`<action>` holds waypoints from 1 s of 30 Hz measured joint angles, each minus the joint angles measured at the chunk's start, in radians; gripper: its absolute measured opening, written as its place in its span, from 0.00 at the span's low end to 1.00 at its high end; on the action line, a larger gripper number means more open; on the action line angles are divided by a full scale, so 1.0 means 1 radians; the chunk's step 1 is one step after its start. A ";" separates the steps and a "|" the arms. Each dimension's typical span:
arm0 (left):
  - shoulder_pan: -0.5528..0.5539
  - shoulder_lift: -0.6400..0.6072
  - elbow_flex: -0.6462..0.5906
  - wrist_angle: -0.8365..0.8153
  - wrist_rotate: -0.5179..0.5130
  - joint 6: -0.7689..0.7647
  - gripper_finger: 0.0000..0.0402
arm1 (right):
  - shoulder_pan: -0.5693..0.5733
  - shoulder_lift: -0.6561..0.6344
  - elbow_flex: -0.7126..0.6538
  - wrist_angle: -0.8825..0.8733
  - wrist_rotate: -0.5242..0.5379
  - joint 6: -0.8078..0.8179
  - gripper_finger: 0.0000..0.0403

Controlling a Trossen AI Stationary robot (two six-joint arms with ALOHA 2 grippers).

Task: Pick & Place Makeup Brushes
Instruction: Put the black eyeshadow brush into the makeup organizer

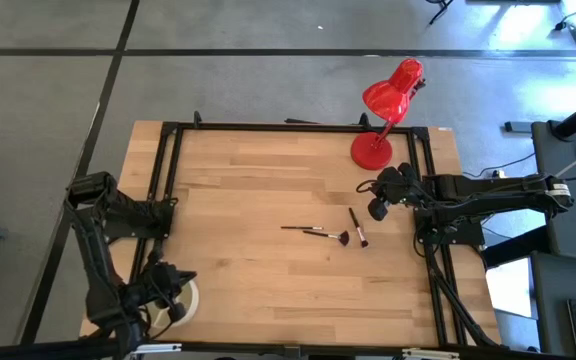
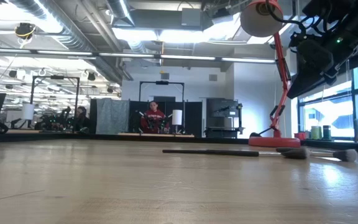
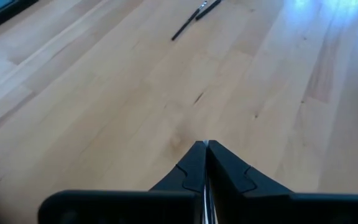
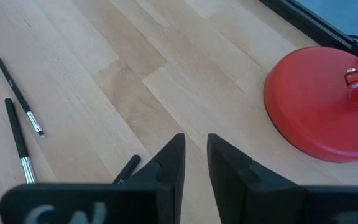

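Observation:
Three thin dark makeup brushes lie flat on the wooden table, right of its middle: a slim one [image 1: 294,229], one with a spread bristle tip [image 1: 329,236] and one lying slantwise [image 1: 358,228]. The low view shows them as a low dark line [image 2: 210,152] with bristle tips [image 2: 344,154]. My right gripper [image 1: 378,207] hovers just right of them, beside the lamp base, fingers narrowly open [image 4: 194,138]. Two brushes [image 4: 18,93] show in the right wrist view; a third [image 4: 127,168] is partly hidden behind a finger. My left gripper [image 1: 171,287] waits shut [image 3: 204,145] at the near left corner.
A red desk lamp [image 1: 373,150] stands on its round base [image 4: 319,102] at the far right, close to my right gripper. A pale round object [image 1: 188,298] sits by the left gripper. A black frame [image 1: 268,127] rims the table. People sit far behind [image 2: 153,118].

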 joint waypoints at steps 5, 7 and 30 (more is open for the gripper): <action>-0.009 0.000 0.030 -0.008 0.008 0.028 0.06 | 0.000 0.000 0.000 0.000 0.000 0.001 0.17; -0.009 0.000 0.048 -0.030 0.009 0.032 0.09 | 0.000 0.000 0.000 0.000 0.000 0.002 0.17; 0.118 -0.058 0.194 -0.158 -0.045 0.152 0.27 | 0.000 0.000 0.000 0.042 0.000 -0.003 0.17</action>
